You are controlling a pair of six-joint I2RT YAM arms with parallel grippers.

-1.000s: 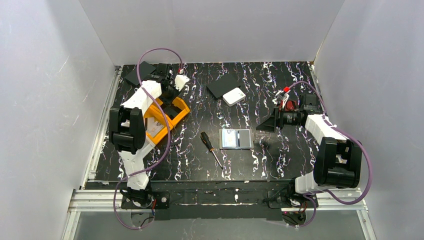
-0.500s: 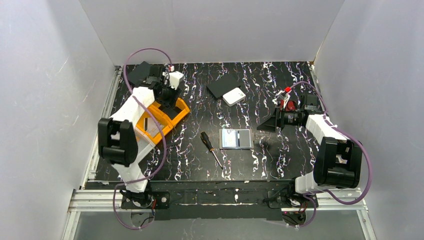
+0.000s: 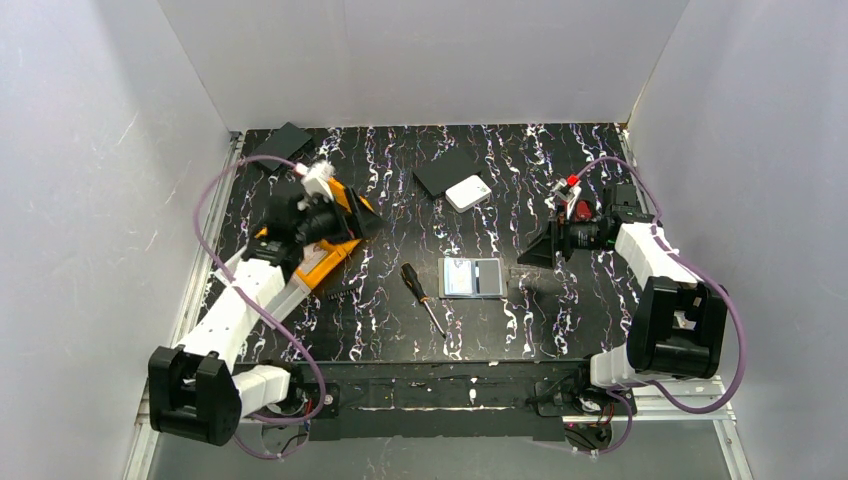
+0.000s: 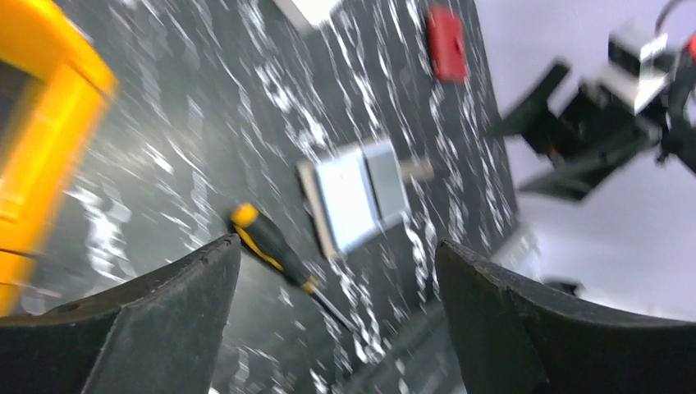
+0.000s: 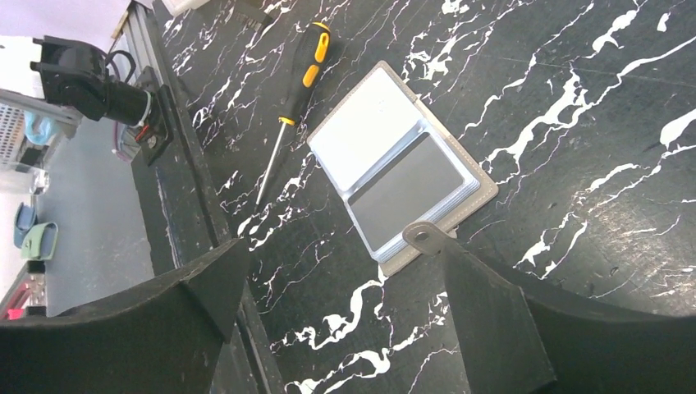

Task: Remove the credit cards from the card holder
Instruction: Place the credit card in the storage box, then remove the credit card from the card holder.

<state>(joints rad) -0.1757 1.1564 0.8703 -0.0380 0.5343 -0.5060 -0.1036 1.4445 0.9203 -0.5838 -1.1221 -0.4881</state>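
Both grippers have their jaws spread wide with nothing between them. The right gripper point(image 5: 343, 250) hangs just right of the card holder point(image 3: 474, 277), apart from it and pointed at it. The left gripper point(image 4: 336, 254) is well to the holder's left, over an orange tray point(image 3: 340, 245), and also faces it; its wrist view is blurred.

The holder lies opened flat on the black marbled table point(image 3: 560, 320), pale inside up. Its snap tab point(image 5: 420, 238) sticks out on the side toward the right gripper. The cards are in its pockets: a pale one point(image 5: 361, 131) on the half away from the tab, a grey one point(image 5: 406, 189) on the tab half.

A screwdriver point(image 3: 422, 296) lies just left of the holder, its handle not touching it. Beyond the holder's far side, well apart, a white box point(image 3: 467, 193) rests against a flat black rectangle point(image 3: 445, 170).
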